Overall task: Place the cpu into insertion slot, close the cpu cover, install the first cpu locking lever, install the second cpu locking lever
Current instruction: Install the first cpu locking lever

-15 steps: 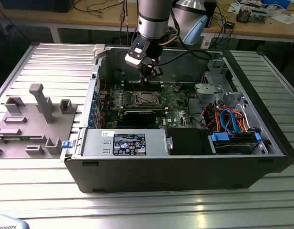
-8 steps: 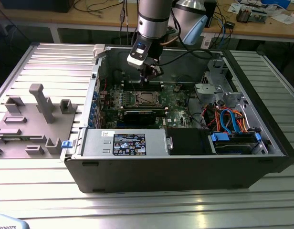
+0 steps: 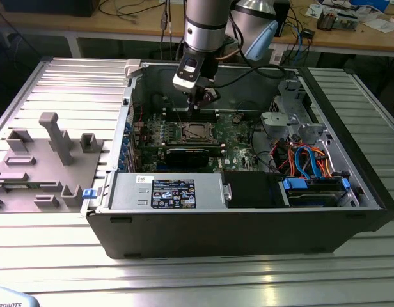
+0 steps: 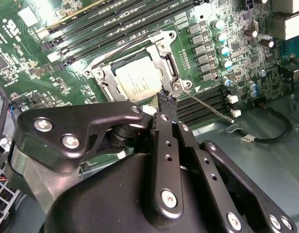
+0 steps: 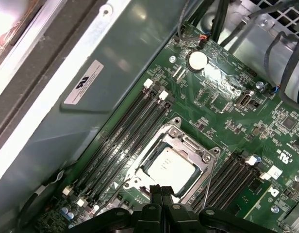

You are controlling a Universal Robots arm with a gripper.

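Finding: the cpu [image 4: 140,80] sits in its slot, and the cpu cover [image 4: 165,63] lies down over its edges. My gripper [image 4: 167,99] stands at the cover's corner, jaws pressed together with nothing visibly between them. A thin locking lever [image 4: 207,106] angles away from that corner, unlatched by my judgement; I should bear squarely on the wire so the tips do not slip onto the cover.

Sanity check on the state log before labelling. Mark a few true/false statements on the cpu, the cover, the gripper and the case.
1. The cpu lies seated on the motherboard. True.
2. The cpu cover stands raised. False: it lies flat, framing the cpu.
3. The gripper grips the cpu. False: its shut fingertips sit at the cover's edge.
4. The computer case lies with its open side up. True.
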